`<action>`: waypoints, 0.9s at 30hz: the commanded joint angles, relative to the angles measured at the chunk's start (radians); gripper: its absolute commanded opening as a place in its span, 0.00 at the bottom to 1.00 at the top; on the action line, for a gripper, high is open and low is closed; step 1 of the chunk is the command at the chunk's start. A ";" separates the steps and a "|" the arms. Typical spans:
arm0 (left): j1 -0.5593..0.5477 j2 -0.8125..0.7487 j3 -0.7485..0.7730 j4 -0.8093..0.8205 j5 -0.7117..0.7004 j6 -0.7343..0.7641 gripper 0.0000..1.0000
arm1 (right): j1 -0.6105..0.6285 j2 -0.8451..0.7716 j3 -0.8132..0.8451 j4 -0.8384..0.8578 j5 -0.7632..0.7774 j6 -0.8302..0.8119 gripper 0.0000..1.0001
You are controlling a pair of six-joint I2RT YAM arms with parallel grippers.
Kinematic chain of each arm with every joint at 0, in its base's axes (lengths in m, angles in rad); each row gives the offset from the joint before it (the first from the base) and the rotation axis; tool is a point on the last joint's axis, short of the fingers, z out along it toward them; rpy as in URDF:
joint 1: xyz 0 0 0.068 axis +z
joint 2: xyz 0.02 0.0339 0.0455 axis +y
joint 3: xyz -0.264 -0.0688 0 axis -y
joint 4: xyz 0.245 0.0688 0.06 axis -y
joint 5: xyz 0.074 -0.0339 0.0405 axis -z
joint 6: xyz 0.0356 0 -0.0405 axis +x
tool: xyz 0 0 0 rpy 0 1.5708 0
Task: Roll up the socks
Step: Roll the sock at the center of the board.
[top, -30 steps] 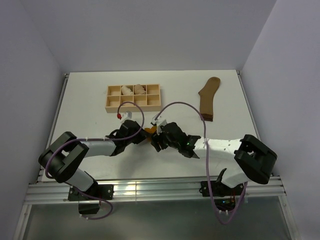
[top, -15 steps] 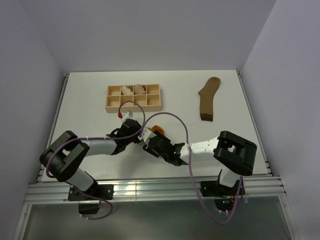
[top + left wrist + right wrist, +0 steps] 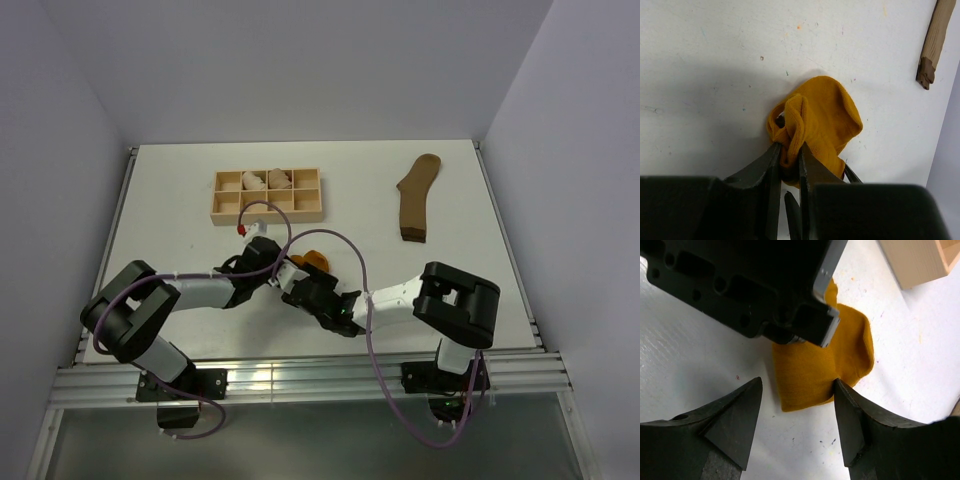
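Observation:
A bunched mustard-orange sock (image 3: 316, 260) (image 3: 827, 112) lies on the white table in front of the arms. My left gripper (image 3: 283, 272) (image 3: 788, 146) is shut on a fold of it at its near edge. My right gripper (image 3: 308, 290) (image 3: 798, 384) stands open just beside it. Its fingers straddle the sock's lower flap (image 3: 805, 377), and the right fingertip touches the fabric's edge. The sock's cuff is hidden. The olive-brown sock (image 3: 414, 198) (image 3: 935, 40) lies flat at the back right, dark cuff toward the arms, far from both grippers.
A wooden compartment tray (image 3: 266, 217) (image 3: 912, 265) stands at the back left of centre, with two pale rolled bundles (image 3: 266, 180) in its rear cells. Both arms cross close together at the table's near middle. White walls bound the table on three sides.
My right arm has swung left and folded in, bringing its open gripper up against the mustard sock beside the left gripper. The left gripper keeps its hold in the same place.

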 commanded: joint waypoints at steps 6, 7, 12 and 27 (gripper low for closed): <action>-0.012 0.021 0.022 -0.036 0.052 0.036 0.00 | 0.009 0.057 0.069 0.067 -0.006 -0.029 0.65; -0.010 0.021 0.021 -0.039 0.052 0.036 0.00 | 0.008 0.066 0.071 0.064 -0.015 -0.023 0.64; -0.012 0.008 0.025 -0.044 0.050 0.047 0.00 | 0.000 0.117 0.089 0.027 -0.015 0.030 0.42; 0.019 -0.122 -0.050 -0.084 -0.036 -0.055 0.73 | -0.095 0.065 0.050 -0.042 -0.242 0.231 0.00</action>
